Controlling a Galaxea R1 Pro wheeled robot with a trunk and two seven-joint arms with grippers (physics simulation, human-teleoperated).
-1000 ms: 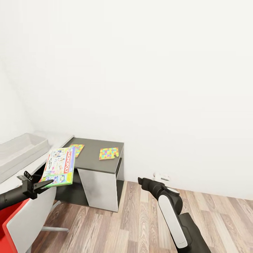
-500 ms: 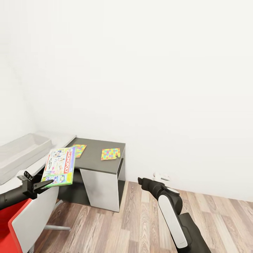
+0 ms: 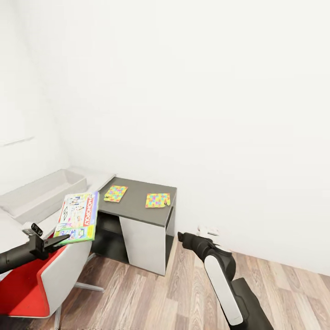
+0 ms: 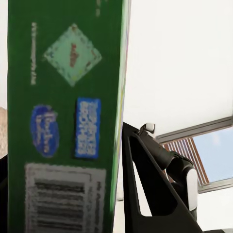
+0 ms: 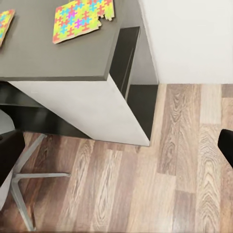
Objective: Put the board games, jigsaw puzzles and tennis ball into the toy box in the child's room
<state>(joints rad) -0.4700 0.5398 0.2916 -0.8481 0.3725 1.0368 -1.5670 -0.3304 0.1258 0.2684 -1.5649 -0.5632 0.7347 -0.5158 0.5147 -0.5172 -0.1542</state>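
My left gripper (image 3: pixel 51 241) is shut on the lower edge of a board game (image 3: pixel 79 216), a flat white box with multicoloured edges, held tilted above the chair. The box's green side with a barcode (image 4: pixel 63 121) sits against a black finger (image 4: pixel 155 184). Two jigsaw puzzles (image 3: pixel 115 193) (image 3: pixel 158 200) lie on the table's dark-grey corner section (image 3: pixel 137 208); one puzzle (image 5: pixel 82 19) is seen from above in the right wrist view. The light-grey toy box (image 3: pixel 41 195) stands on the white top, left of the held game. My right gripper (image 3: pixel 182 237) is open and empty, high over the floor.
A red-and-white chair (image 3: pixel 41 279) stands under my left arm, its grey star base (image 5: pixel 29 179) on the wood-plank floor (image 3: pixel 151 298). White walls close the corner behind the table. A white piece sits on my right gripper.
The whole view has shifted: table, puzzles and toy box sit further right in the picture, with more chair showing. Both arms hold the same pose, the game still gripped.
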